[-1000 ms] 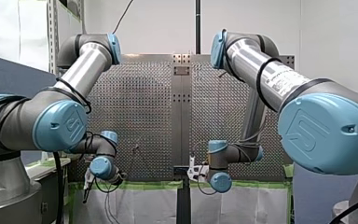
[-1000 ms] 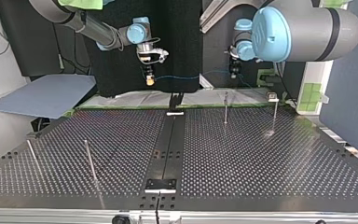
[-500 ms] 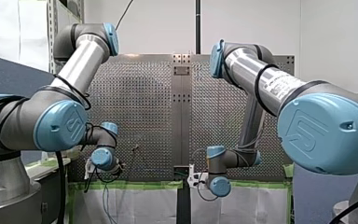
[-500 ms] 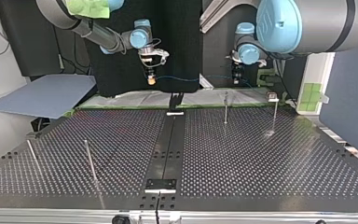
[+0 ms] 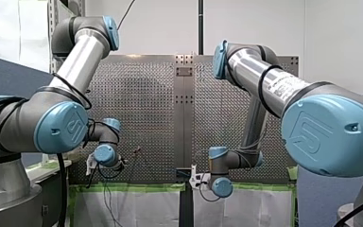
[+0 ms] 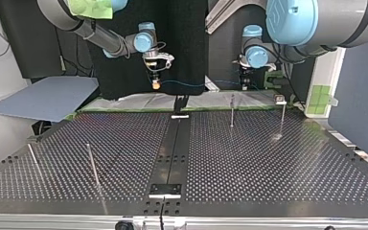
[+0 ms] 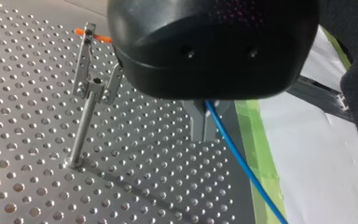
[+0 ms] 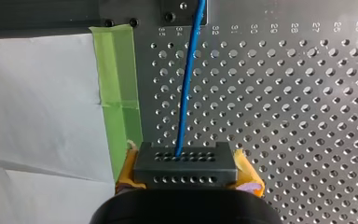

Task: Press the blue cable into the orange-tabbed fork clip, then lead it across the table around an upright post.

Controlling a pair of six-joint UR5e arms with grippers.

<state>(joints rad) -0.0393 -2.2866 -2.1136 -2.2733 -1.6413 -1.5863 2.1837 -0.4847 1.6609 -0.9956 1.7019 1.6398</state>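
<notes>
The blue cable (image 6: 196, 82) hangs in a line between my two grippers above the table's far edge in the top view. My left gripper (image 7: 204, 123) is shut on the blue cable (image 7: 242, 168), which trails away over the green tape. Beside that gripper stands the fork clip (image 7: 89, 77) on its thin post, its orange tab (image 7: 81, 32) at the top and nothing in the fork. My right gripper (image 8: 185, 163), with yellow pads (image 8: 248, 171), is shut on a dark block with rows of holes, from which the blue cable (image 8: 186, 93) runs straight ahead over the perforated plate. In the top view my right gripper (image 6: 156, 85) hangs left of centre.
Thin upright posts (image 6: 92, 163) stand on the perforated table (image 6: 249, 158) at the top view's near left, and two more (image 6: 282, 117) near its far right edge. A black rail (image 6: 172, 148) runs down the middle. Green tape (image 8: 116, 84) and white sheeting border the far edge.
In the top view both grippers have sunk a little toward the table's far edge and drifted slightly right, carrying the cable with them. Both grips are unchanged.
</notes>
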